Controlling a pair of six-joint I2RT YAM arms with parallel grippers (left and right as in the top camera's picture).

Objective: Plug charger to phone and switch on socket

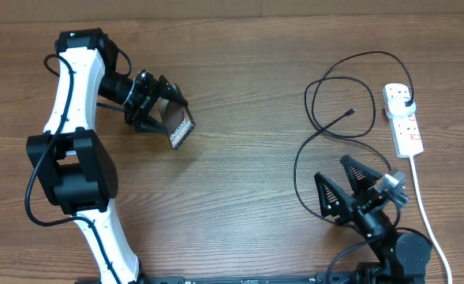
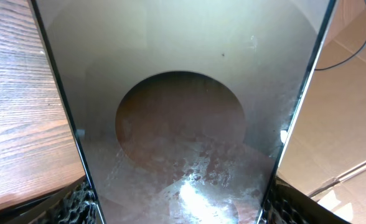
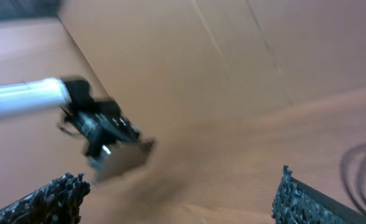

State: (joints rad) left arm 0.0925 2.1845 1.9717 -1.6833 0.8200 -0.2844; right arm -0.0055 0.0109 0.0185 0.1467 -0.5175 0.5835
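My left gripper (image 1: 162, 113) is shut on the phone (image 1: 178, 126), holding it tilted above the table at the left. In the left wrist view the phone (image 2: 183, 124) fills the frame, its grey-brown face with a dark oval between the two fingers (image 2: 77, 202). The charger (image 1: 344, 101), a thin black cable, lies in loops at the right, its small tip (image 1: 350, 113) loose on the wood and its black plug (image 1: 406, 101) in the white socket (image 1: 406, 126). My right gripper (image 1: 332, 168) stands open and empty near the front, below the cable loops. The blurred right wrist view shows the phone (image 3: 124, 160) far off.
The socket's white cord (image 1: 423, 205) runs down the right side past my right arm. The charger (image 3: 360, 177) shows at the right edge of the right wrist view. Wooden tabletop (image 1: 248, 181) lies between the two arms.
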